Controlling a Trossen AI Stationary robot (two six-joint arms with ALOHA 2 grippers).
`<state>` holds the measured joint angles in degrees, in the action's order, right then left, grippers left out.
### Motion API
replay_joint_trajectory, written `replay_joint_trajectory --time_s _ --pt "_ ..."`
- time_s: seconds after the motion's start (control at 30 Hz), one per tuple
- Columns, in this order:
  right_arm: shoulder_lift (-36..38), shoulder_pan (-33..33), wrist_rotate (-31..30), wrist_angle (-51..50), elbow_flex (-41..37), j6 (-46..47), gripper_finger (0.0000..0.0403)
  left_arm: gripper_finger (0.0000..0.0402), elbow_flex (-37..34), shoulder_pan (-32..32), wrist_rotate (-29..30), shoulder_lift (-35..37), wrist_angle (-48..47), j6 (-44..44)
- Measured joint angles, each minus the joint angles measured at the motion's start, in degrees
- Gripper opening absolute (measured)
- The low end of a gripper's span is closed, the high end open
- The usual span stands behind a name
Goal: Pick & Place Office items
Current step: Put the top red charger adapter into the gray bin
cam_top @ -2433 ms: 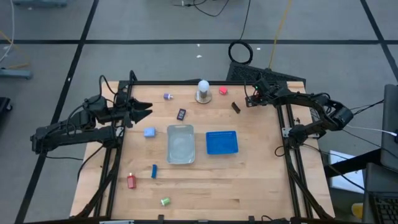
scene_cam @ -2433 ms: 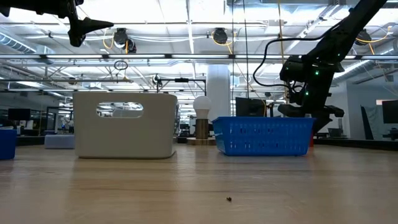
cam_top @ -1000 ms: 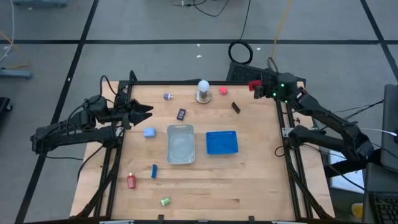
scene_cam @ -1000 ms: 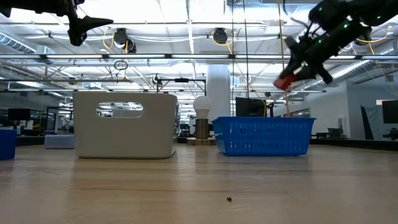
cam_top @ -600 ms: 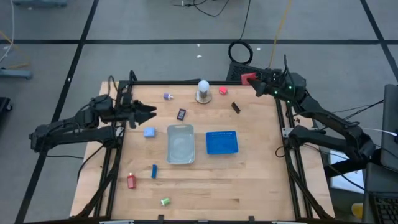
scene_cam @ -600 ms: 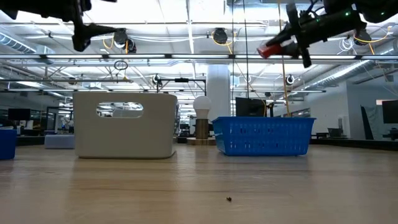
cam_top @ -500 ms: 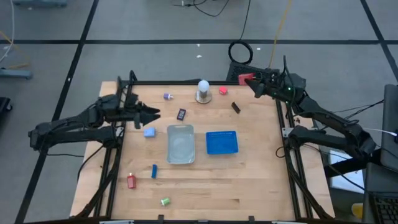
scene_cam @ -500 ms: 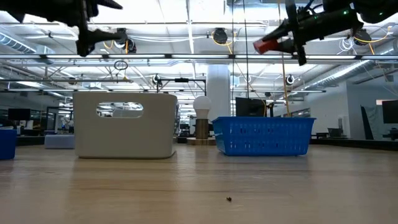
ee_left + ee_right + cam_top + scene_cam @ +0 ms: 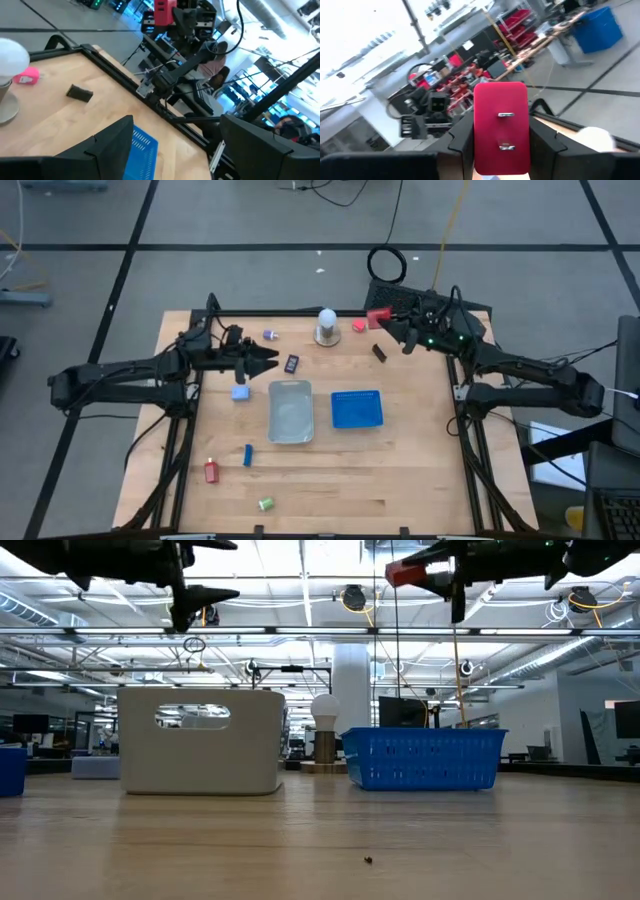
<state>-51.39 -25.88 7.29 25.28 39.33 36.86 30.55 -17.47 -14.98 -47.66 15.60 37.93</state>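
My right gripper [image 9: 386, 321] is shut on a red block-shaped office item [image 9: 501, 125] with two small metal clips on its face, high above the table's far right corner. My left gripper [image 9: 272, 360] hangs open and level over the table's left half, near a dark item [image 9: 292, 363], with nothing between its fingers. Other small items lie flat on the table: purple [image 9: 270, 335], pink [image 9: 358, 326], black [image 9: 379, 352], light blue [image 9: 240, 392], blue [image 9: 248, 455], red [image 9: 211, 471], green [image 9: 265, 503]. My right gripper pinches the red item by its two long sides [image 9: 479, 137] between its two fingers [image 9: 461, 140]. The fingers reach out about level toward the table's left side. The item [image 9: 405, 573] sticks out ahead of the fingertips, lifted well clear of the table.
A grey tray [image 9: 290, 430] and a blue basket [image 9: 356, 420] stand side by side mid-table. A white ball on a round base [image 9: 326, 327] stands near the far edge. Black frame rails run along the table's left and right sides.
My right gripper has swung along the far edge toward the table's left, risen, and tipped up from slanting downward to about level, carrying the red item. My left gripper has moved toward the table's middle, still open.
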Motion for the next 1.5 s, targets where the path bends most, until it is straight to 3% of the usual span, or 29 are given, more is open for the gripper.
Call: replay_joint_trajectory --time_s 0.4,0.87,1.23,1.5 --pt "-5.05 7.84 -2.73 6.21 0.00 -2.00 0.0113 0.0296 0.07 1.11 1.06 -9.49 17.50 -9.60" --pt "-15.30 11.19 -3.24 23.50 0.00 -2.64 0.0113 0.0296 0.07 1.01 3.96 -18.71 22.47 -23.73" --pt "-20.74 14.29 -3.00 30.73 0.00 -10.40 0.0113 0.0296 0.07 -0.61 3.98 -23.58 34.59 -21.16" --pt "-20.88 15.33 -3.88 29.90 0.00 -19.86 0.0113 0.0296 0.07 -0.87 3.33 -23.63 35.77 -17.76"
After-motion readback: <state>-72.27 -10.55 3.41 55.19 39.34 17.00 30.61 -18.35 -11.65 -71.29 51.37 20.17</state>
